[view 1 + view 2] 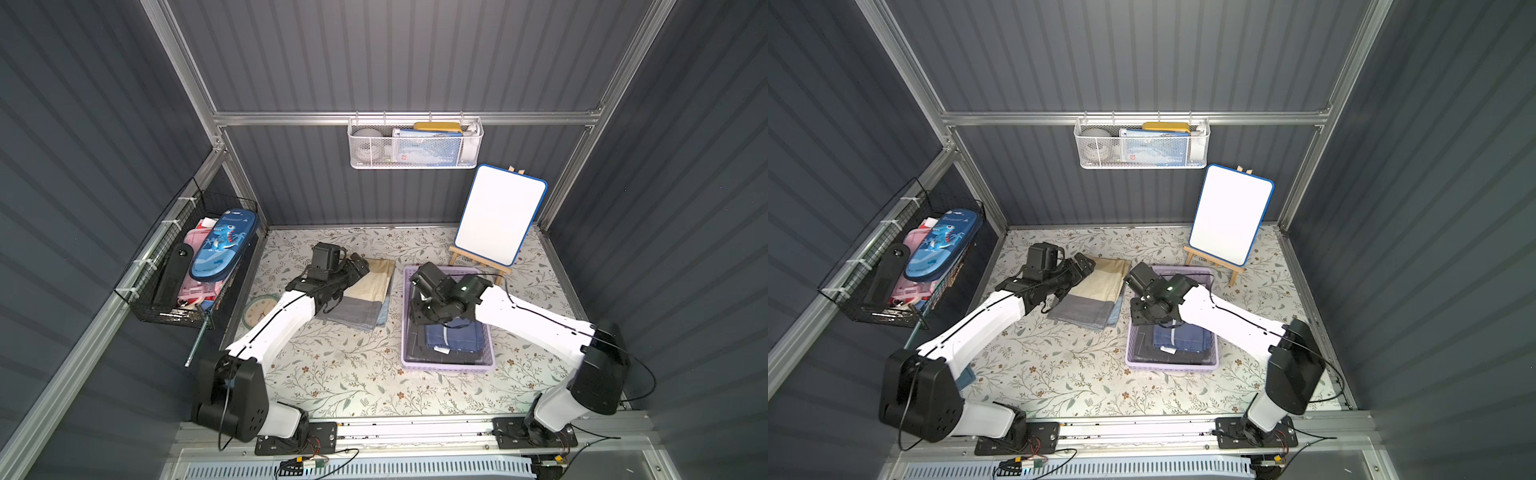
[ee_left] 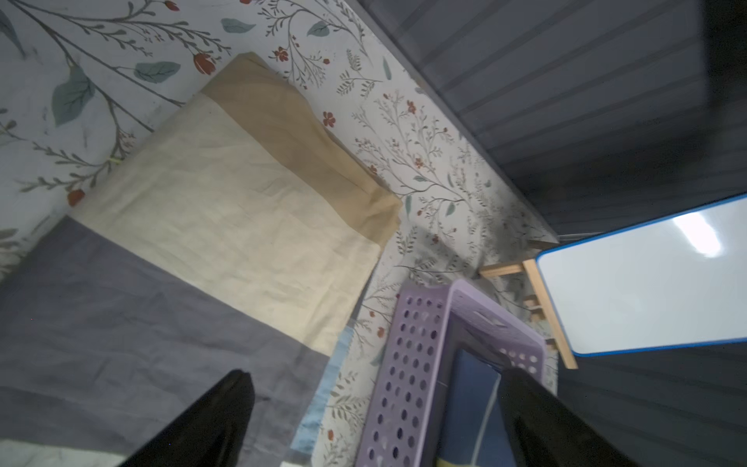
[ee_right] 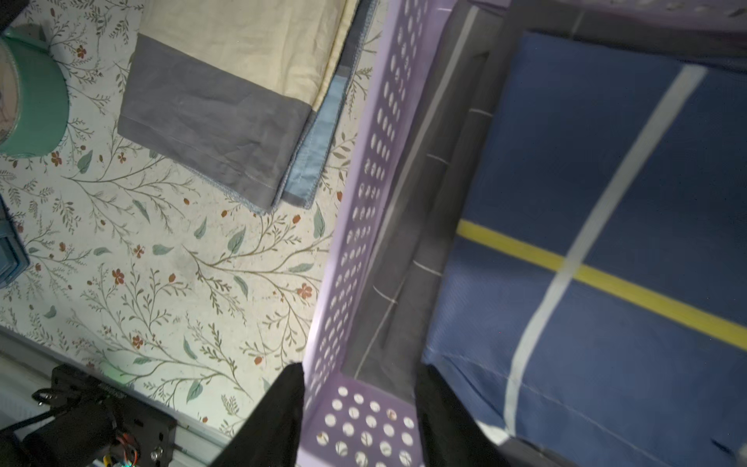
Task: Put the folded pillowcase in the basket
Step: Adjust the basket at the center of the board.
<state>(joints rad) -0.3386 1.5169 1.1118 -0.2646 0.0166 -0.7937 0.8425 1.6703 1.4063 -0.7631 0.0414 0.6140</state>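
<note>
Right claw (image 3: 359, 368) overhangs one basket (image 3: 364, 202) holding two pillowcases (image 3: 606, 170).

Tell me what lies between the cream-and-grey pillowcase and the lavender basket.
Only bare floral table cover separates pillowcase from basket, clearest in the right wrist view.

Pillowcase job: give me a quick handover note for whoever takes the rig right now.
Left gripper: open, empty, over the cream-and-grey pillowcase, which lies folded on the table beside the basket.
Right gripper: open, empty, over the basket's corner.
Done: a blue pillowcase lies in the basket.
Left: the cream-and-grey one is not in yet.
</note>
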